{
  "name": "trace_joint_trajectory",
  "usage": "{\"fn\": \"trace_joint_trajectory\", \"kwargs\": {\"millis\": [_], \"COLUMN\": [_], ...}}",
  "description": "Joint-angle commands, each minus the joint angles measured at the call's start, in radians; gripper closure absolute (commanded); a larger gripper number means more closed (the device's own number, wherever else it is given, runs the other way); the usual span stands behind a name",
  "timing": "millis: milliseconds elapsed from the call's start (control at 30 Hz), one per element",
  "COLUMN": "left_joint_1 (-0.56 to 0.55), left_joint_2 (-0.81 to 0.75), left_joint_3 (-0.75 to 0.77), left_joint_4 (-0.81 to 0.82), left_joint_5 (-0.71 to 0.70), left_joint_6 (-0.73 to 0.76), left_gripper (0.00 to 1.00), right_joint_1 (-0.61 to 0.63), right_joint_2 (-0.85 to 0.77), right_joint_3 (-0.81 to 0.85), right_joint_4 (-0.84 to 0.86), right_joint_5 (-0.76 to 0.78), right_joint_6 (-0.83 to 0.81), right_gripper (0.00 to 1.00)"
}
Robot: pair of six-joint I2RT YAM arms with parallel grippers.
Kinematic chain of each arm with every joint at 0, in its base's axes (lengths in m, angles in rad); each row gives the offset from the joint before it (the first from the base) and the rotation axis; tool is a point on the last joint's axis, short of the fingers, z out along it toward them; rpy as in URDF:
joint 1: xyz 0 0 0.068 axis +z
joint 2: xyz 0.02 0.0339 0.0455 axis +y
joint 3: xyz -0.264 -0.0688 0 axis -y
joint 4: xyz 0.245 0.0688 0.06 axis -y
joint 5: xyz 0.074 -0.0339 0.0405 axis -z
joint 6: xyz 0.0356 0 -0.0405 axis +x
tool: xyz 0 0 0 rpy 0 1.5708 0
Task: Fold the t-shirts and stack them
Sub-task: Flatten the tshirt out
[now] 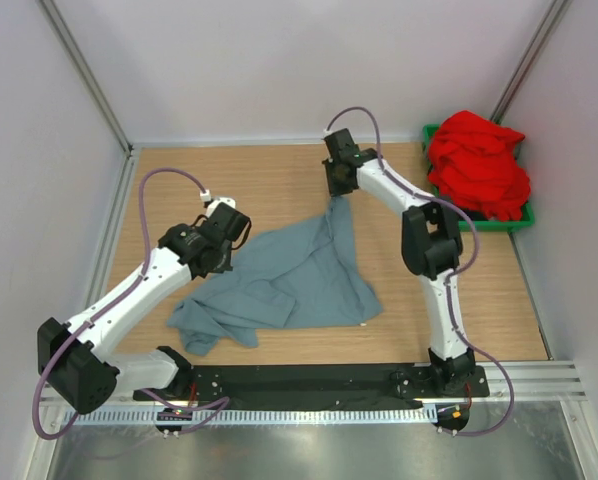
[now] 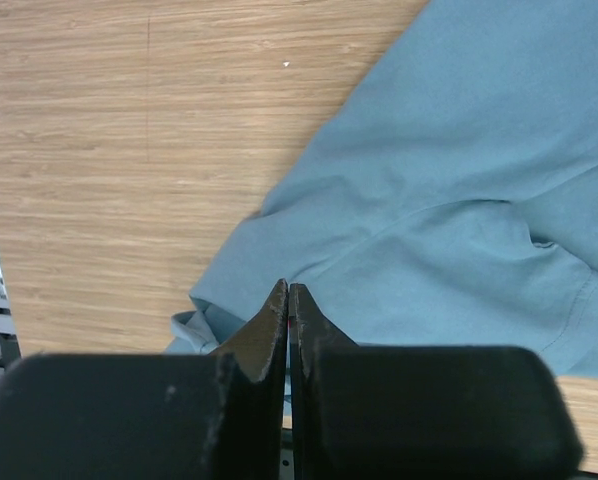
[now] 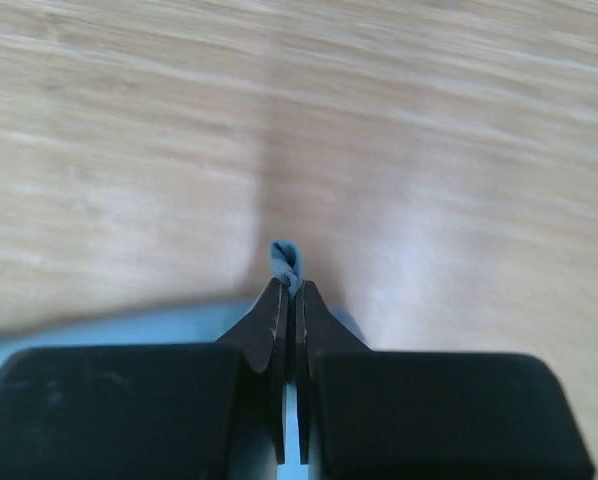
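Note:
The grey-blue t-shirt point(image 1: 299, 275) lies crumpled on the wooden table, one corner pulled up toward the back. My right gripper point(image 1: 339, 196) is shut on that corner. In the right wrist view a small twist of blue cloth point(image 3: 287, 258) sticks out past the closed tips of the right gripper point(image 3: 291, 285). My left gripper point(image 1: 222, 248) is above the shirt's left edge. In the left wrist view it point(image 2: 288, 288) is shut, and the shirt point(image 2: 459, 180) lies well below its empty tips. The red t-shirt point(image 1: 477, 165) lies bunched in a bin at the back right.
A green bin point(image 1: 524, 215) holds the red shirt against the right wall. White walls and metal rails close in the left, back and right sides. A black base plate point(image 1: 319, 382) runs along the near edge of the table point(image 1: 249, 180).

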Motion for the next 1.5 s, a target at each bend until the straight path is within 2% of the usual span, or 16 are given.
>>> {"fn": "trace_joint_trajectory", "kwargs": {"millis": [0,33,67,200,333,367,433,500,733,833,867,1033,1467], "left_joint_1": [0.004,0.004,0.004,0.001,-0.06,-0.132,-0.198,-0.264,-0.349,-0.372,-0.388,-0.438,-0.459], "left_joint_2": [-0.039,-0.048,-0.059,-0.119,-0.06,-0.043,0.014,0.057,0.299,0.37,0.395,0.455,0.493], "left_joint_3": [0.047,0.055,0.072,0.041,-0.028,-0.048,-0.068,-0.066,0.021,0.029,0.029,0.031,0.026], "left_joint_4": [-0.032,-0.043,-0.049,0.013,0.081,0.111,0.15,0.205,0.244,0.244,0.247,0.254,0.25], "left_joint_5": [-0.018,-0.009,0.004,0.137,0.189,0.176,0.148,0.143,0.126,0.126,0.126,0.11,0.111], "left_joint_6": [-0.023,-0.051,-0.062,-0.109,-0.171,-0.206,-0.237,-0.269,-0.327,-0.364,-0.372,-0.415,-0.458], "left_gripper": [1.0,1.0,1.0,1.0,1.0,0.95,0.85,0.76,0.75,0.68,0.62,0.47,0.34], "right_joint_1": [-0.019,-0.036,-0.054,-0.106,-0.111,-0.117,-0.122,-0.126,-0.129,-0.129,-0.129,-0.132,-0.136], "right_joint_2": [-0.41,-0.47,-0.595,-0.824,-0.941,-0.958,-0.992,-1.004,-1.032,-1.041,-1.041,-1.032,-1.015], "right_joint_3": [-0.093,-0.134,-0.229,-0.509,-0.757,-0.84,-0.924,-0.963,-1.014,-1.023,-1.026,-1.045,-1.06], "right_joint_4": [0.006,0.005,0.006,0.024,0.027,0.041,0.05,0.063,0.072,0.074,0.075,0.09,0.109], "right_joint_5": [0.187,0.199,0.193,0.174,0.214,0.212,0.194,0.185,0.143,0.139,0.139,0.128,0.117], "right_joint_6": [0.067,0.094,0.131,0.22,0.257,0.262,0.268,0.273,0.271,0.268,0.266,0.257,0.251], "right_gripper": [0.99,0.98,0.99,0.99,0.99,0.99,0.99,0.99,0.99,0.99,0.99,0.99,0.99]}}
